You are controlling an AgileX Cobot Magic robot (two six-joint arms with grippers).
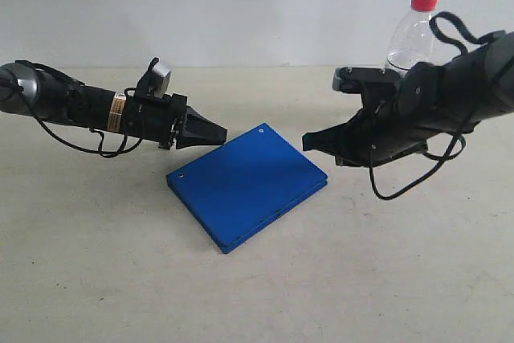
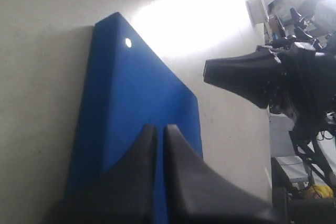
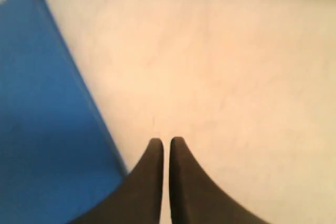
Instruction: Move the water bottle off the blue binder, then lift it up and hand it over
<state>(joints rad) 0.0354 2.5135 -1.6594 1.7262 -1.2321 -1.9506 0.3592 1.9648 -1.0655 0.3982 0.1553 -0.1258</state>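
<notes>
1. Water bottle (image 1: 409, 38) upright at the back right of the scene, well apart from the blue binder (image 1: 245, 182); red cap (image 1: 423, 0) on top, lower half hidden behind the right arm (image 1: 466, 78).
2. Blue binder flat on the pale table (image 1: 96, 279), set cornerwise near the middle; one silver rivet (image 1: 263, 128) by the far corner, another by the left corner.
3. Left gripper (image 1: 222, 133) closed tight, fingers pressed side by side with only a thin seam between them, holding nothing; tip at the binder's back-left edge, seen over the blue surface in the left wrist view, touching or not unclear.
4. Right gripper (image 1: 307, 142) likewise pinched closed and empty; tip aimed toward the binder's right corner, near it but apart, over bare table just beside the blue edge in the right wrist view.
5. Both tips facing each other across the binder's far corner, well apart from one another.
6. Bottle behind the right arm, in neither gripper's hold.
</notes>
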